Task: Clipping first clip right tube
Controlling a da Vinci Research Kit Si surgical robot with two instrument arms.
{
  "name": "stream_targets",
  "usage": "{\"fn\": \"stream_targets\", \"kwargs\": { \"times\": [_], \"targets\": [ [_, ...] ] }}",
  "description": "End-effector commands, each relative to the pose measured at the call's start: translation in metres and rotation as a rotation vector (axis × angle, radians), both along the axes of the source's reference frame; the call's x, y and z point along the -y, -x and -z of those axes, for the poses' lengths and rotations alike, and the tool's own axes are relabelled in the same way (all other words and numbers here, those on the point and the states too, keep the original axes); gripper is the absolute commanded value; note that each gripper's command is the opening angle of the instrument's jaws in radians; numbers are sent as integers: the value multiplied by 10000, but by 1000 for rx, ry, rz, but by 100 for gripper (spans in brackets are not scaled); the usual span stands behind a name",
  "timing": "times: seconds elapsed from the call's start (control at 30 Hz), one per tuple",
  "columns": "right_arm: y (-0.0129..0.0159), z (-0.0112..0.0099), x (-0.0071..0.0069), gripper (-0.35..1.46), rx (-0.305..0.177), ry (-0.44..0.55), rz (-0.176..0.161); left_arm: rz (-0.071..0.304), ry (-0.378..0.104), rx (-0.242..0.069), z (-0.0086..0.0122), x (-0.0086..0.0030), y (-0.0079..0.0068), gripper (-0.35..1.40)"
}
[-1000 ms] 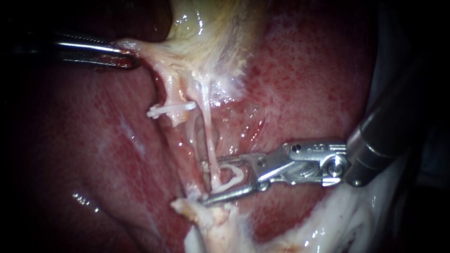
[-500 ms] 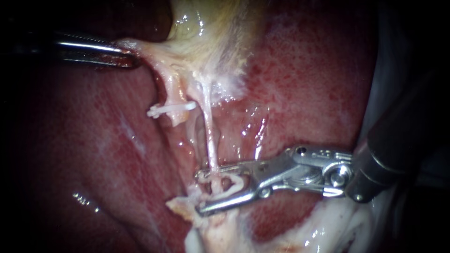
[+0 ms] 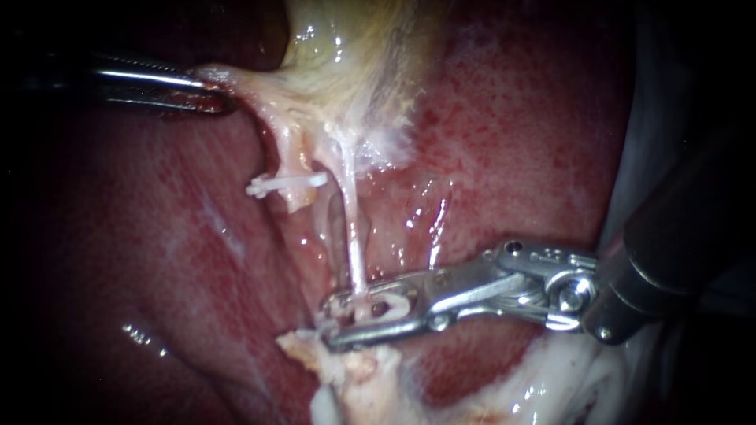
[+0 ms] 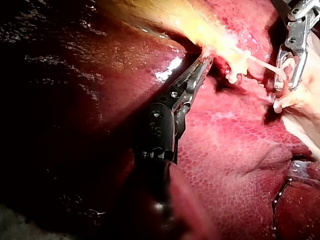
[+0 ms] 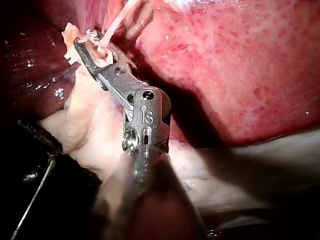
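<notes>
My right instrument (image 3: 327, 323) has its jaws nearly closed, with only a narrow gap between them. They grip a white clip (image 3: 398, 301) set around the right tube (image 3: 352, 236), well below the gallbladder (image 3: 354, 63). My left instrument (image 3: 216, 94) has its jaws clamped on pale tissue (image 3: 244, 83) at the gallbladder's left edge.

Left tool (image 4: 204, 60) on gallbladder (image 4: 170, 15) edge, over liver (image 4: 230, 150)
</notes>
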State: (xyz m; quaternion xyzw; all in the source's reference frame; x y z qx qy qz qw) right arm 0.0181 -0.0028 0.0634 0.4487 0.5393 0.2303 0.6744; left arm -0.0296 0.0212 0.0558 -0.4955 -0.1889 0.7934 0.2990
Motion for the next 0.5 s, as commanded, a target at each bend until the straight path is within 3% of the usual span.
{"fn": "stream_targets", "kwargs": {
  "times": [0.03, 0.17, 0.5],
  "targets": [
    [1, 0, 0, -23, 3, -7, 1, 0, 0, 0, 0, 0, 0, -35],
    [1, 0, 0, -35, 7, -18, 2, 0, 0, 0, 0, 0, 0, -35],
    [3, 0, 1, -35, 18, -57, 6, 0, 0, 0, -2, -2, 0, -35]
  ]
}}
